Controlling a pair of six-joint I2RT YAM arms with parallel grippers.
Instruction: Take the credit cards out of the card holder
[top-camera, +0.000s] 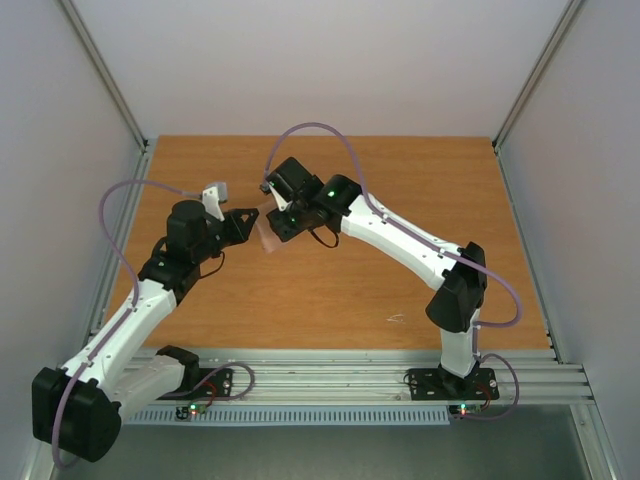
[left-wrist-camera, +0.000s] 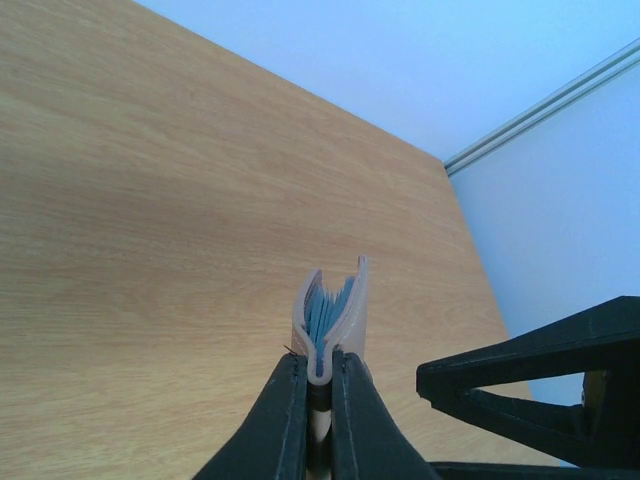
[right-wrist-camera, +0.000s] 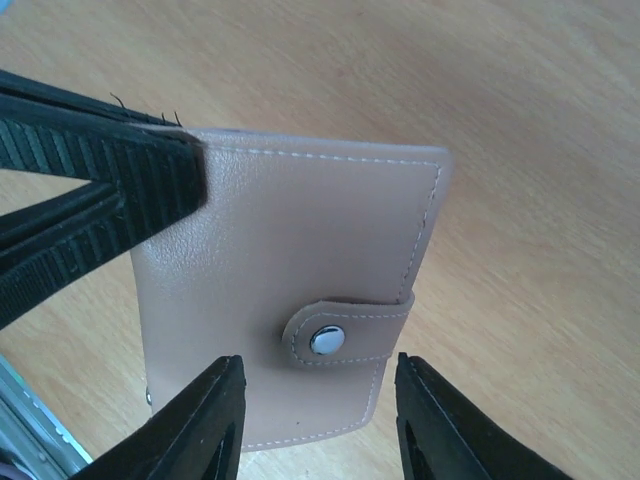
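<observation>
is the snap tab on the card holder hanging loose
No, the right wrist view shows the snap tab wrapped round the card holder and lying flat on its tan cover.

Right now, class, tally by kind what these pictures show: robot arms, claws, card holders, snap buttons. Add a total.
Robot arms: 2, left arm and right arm
Claws: 2, left claw and right claw
Holders: 1, card holder
Buttons: 1, snap button
Total: 6
</observation>
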